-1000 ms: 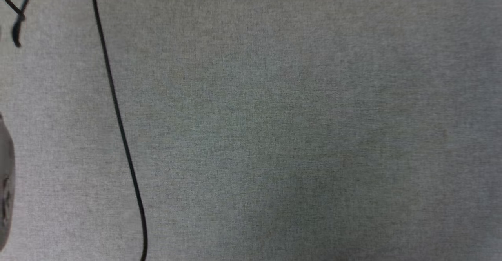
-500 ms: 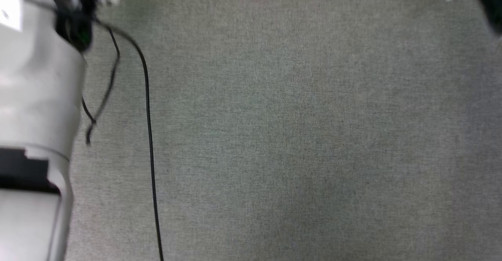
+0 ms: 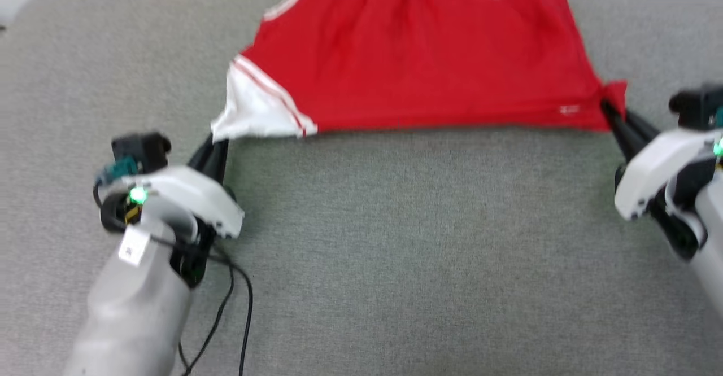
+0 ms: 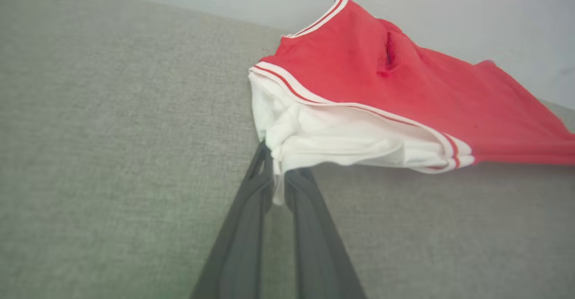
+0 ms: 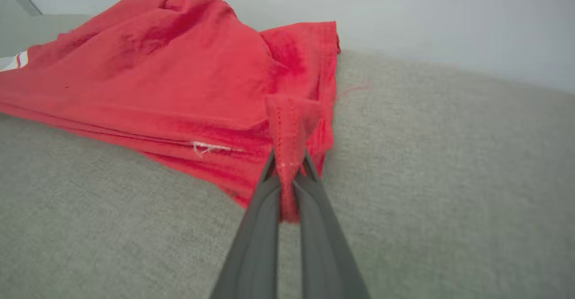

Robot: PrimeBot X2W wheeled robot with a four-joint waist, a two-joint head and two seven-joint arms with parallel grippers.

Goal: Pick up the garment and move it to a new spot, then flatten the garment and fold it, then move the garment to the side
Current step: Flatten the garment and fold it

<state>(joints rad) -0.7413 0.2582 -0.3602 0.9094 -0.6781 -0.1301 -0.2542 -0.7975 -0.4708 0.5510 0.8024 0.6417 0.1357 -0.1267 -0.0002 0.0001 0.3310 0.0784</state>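
My left fingers [image 3: 216, 145] clamp the shirt's [image 3: 418, 65] white sleeve [image 3: 254, 108], my right fingers [image 3: 613, 113] its red corner. The shirt is stretched along the tabletop's [image 3: 423, 252] far edge. I judge flattening underway, folding outstanding.

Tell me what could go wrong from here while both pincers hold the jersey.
The left pincer pinches only a bit of white sleeve, the right pincer only a red corner of the garment: a hard pull may slip either loose. The loose black cable behind the left pincer might snag.
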